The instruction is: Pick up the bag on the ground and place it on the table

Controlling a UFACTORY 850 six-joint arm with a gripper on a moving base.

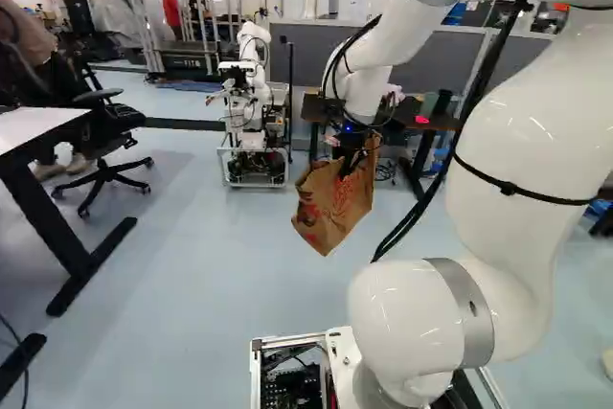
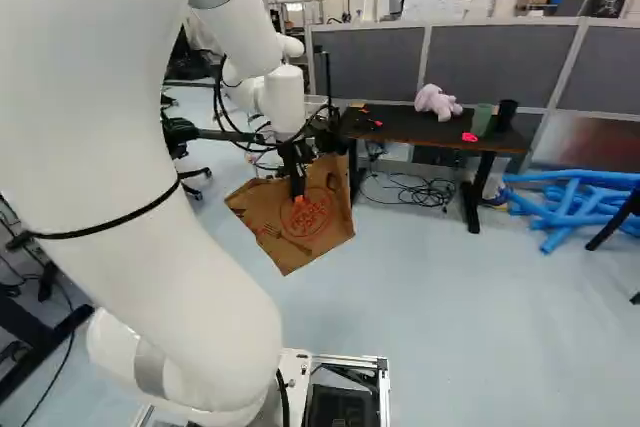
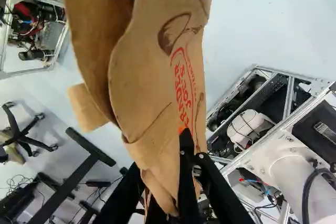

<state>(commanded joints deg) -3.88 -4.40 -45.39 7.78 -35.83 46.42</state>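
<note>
bag [image 2: 325,230] (aloft, tilted) in claw [image 2: 298,197]

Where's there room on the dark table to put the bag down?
On the dark table, the barest patch is the middle, in front of the pink stuffed toy, between the little red bits and the bright pink thing. It's crowded around the green cup and black cup.

Findings: my arm [image 1: 517,122] is cut off by both base views' top edges. In my wrist view the bag [image 3: 152,77] runs past the edge, its bottom inside unseen. White tabletop [image 1: 34,124] and blue tubes [image 2: 572,202] are each cut off at one side.
</note>
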